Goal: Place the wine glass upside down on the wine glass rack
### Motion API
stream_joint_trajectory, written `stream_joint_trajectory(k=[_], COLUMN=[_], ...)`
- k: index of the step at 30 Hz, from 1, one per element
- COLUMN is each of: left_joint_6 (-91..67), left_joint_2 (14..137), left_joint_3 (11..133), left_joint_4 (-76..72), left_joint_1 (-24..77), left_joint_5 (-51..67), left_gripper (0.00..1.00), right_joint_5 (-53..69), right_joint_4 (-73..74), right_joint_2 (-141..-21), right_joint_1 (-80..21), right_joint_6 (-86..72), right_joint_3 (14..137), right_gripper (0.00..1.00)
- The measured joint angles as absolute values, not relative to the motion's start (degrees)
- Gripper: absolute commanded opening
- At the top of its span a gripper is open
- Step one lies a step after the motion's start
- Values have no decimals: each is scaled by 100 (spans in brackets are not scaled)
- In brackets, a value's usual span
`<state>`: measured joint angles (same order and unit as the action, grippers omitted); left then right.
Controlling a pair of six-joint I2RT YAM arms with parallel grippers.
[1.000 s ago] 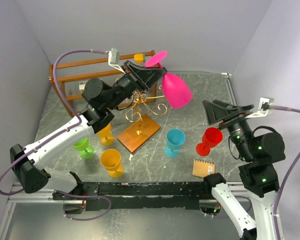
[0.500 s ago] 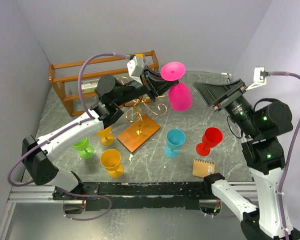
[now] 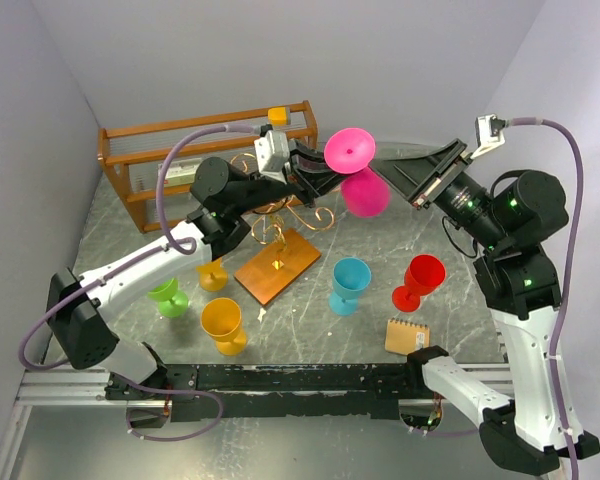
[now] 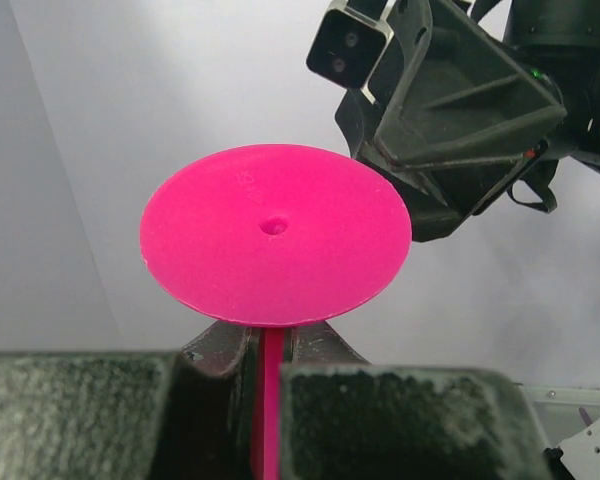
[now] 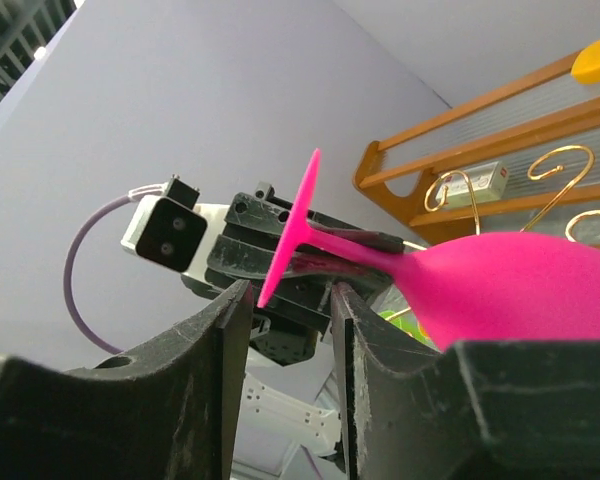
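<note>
Clamped tight on the thin stem of the pink wine glass [image 4: 275, 235], my left end effector [image 4: 270, 372] holds it in the air with the round foot uppermost. The bowl hangs below, tilted toward my right side. My right end effector [image 5: 286, 318] faces it from the opposite side with its jaws apart. From its wrist camera the edge of the foot shows in the gap between the two fingers [image 5: 225, 340], and I cannot tell whether either one touches it.

From above, the glass hangs just to the right of the gold scrolls of the wine glass rack [image 3: 280, 215], near them but resting on none, clear of the worktop [image 3: 380, 250]. The rack's oblong wooden base sits nearer my arm bases than the scrolls.

Farther out on the worktop stand a blue cup [image 3: 349, 285], a red cup [image 3: 418, 281], a yellow cup [image 3: 223, 325], a second yellow cup [image 3: 212, 272] and a green cup [image 3: 165, 296]. A small notepad [image 3: 407, 336] lies near the red one. A brown slatted shelf [image 3: 130, 165] stands at the back left.
</note>
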<state>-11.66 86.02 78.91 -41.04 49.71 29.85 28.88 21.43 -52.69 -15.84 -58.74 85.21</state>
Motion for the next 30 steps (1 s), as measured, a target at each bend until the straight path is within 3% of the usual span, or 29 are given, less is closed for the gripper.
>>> stream_joint_trajectory(k=[6, 12, 15, 24, 27, 28, 30], left_joint_6=[-913, -696, -593, -357, -307, -287, -237], left_joint_2=[8643, 8678, 8698, 8770, 8803, 8812, 8820], left_joint_3=[7802, 7793, 7793, 7671, 7664, 7664, 7662], left_joint_4=[-4077, -4042, -4027, -3916, -3907, -3894, -3865], left_joint_1=[5083, 5146, 5179, 5192, 5192, 5192, 5196], left_joint_5=[2995, 3000, 3009, 3006, 3009, 3009, 3006], left_gripper=[7, 7, 7, 7, 7, 8, 17], right_joint_5=[2886, 2716, 2587, 2305, 2290, 2290, 2285], right_joint_4=[2185, 2449, 2604, 3000, 3055, 3059, 3076], right_joint_2=[-5240, -5225, -5223, -5229, -5253, -5253, -5251], right_joint_1=[-1584, -1584, -1584, -1584, -1584, -1584, -1584], right_joint_6=[-5970, -5972, -5946, -5841, -5835, -5833, -5848], right_joint_3=[8514, 8503, 8466, 8466, 8466, 8466, 8451], right_gripper=[42, 38, 30, 18, 6, 0, 0])
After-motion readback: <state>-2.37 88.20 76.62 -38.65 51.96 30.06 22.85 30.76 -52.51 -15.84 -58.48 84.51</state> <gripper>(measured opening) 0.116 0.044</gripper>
